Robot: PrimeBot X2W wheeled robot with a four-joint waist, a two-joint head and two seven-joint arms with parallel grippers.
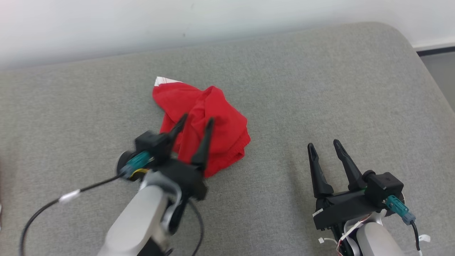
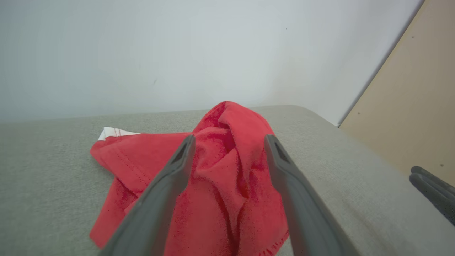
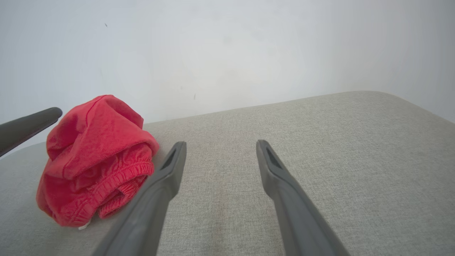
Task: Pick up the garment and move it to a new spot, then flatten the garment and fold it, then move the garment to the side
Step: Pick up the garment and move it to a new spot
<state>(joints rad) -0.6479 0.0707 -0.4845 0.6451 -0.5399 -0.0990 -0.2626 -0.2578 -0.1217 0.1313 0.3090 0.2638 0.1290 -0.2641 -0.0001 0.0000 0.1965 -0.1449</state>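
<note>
A crumpled red garment [image 1: 206, 121] with a white edge at its far corner lies in a heap on the grey cushioned surface [image 1: 320, 89]. My left gripper [image 1: 197, 119] hovers over the near side of the heap, open, its two dark fingers spread with cloth below them and nothing pinched. In the left wrist view the garment [image 2: 227, 170] bunches up between and beyond the left gripper [image 2: 229, 140]. My right gripper [image 1: 323, 145] stands open to the right, apart from the cloth. The right wrist view has the garment [image 3: 96, 156] at its left and the right gripper [image 3: 220, 145] over bare fabric.
A pale wall [image 1: 142, 25] runs along the far edge of the grey surface. The surface's rounded corner [image 1: 401, 35] is at the far right, with darker floor [image 1: 440, 67] beyond it. A beige panel [image 2: 408, 117] stands at the right in the left wrist view.
</note>
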